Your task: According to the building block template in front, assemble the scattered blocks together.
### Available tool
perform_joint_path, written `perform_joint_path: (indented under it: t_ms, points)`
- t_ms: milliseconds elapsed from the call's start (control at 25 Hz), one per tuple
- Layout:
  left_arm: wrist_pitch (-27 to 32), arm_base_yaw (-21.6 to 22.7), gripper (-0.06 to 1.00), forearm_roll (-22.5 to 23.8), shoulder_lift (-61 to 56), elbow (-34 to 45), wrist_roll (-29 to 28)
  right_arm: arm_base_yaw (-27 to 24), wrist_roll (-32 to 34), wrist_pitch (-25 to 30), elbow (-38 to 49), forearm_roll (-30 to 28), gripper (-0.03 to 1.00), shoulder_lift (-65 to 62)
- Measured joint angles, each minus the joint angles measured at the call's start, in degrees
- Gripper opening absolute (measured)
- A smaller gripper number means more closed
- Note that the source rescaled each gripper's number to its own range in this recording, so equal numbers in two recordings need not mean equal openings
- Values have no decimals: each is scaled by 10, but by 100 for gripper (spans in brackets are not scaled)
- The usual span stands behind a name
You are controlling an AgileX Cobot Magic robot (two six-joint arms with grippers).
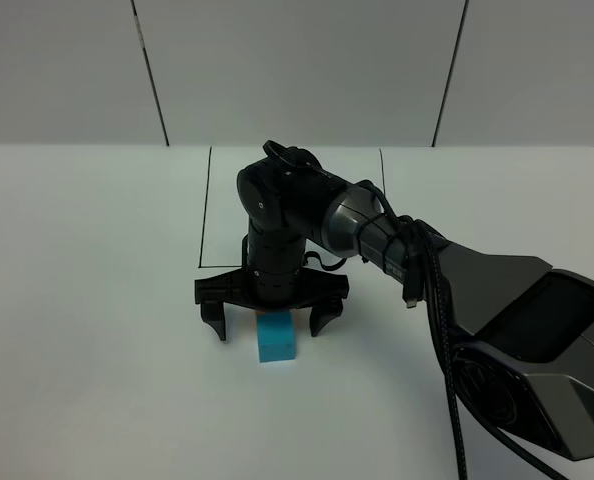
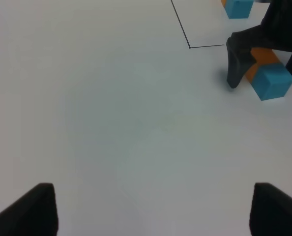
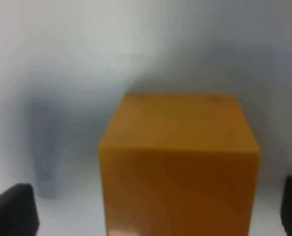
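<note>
The scattered blocks sit touching on the white table: the cyan cube [image 1: 276, 337] [image 2: 272, 81] in front, the orange cube [image 2: 261, 59] [image 3: 180, 162] right behind it. My right gripper [image 1: 267, 328] [image 3: 151, 211] hangs over them, open wide, a finger on each side of the orange cube and not touching it. In the exterior view the arm hides most of the orange cube and the whole template. The left wrist view catches the template's cyan cube [image 2: 238, 7] inside the black outline [image 2: 189, 47]. My left gripper [image 2: 156, 211] is open over bare table, left of the blocks.
The black square outline [image 1: 205, 210] is drawn on the table behind the right gripper. The right arm [image 1: 497, 300] stretches in from the lower right. A grey panelled wall [image 1: 297, 70] stands at the back.
</note>
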Motion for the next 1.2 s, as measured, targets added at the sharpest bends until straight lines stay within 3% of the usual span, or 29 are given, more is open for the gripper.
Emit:
perform_joint_path:
  t_ms: [240,400,640,1000,1200]
  points:
    - [0,0,68,0,0,0,0,0,-15,-1,-15,-11,100,-62]
    - [0,0,68,0,0,0,0,-9,-34,0,-17,-58,100,-130]
    - [0,0,68,0,0,0,0,-113,-73,-1,3,-59,100,-232]
    - [0,0,68,0,0,0,0,-275,-140,0,221,-69,100,-359]
    - [0,0,68,0,0,0,0,-323,-159,0,372,-98,100,-452]
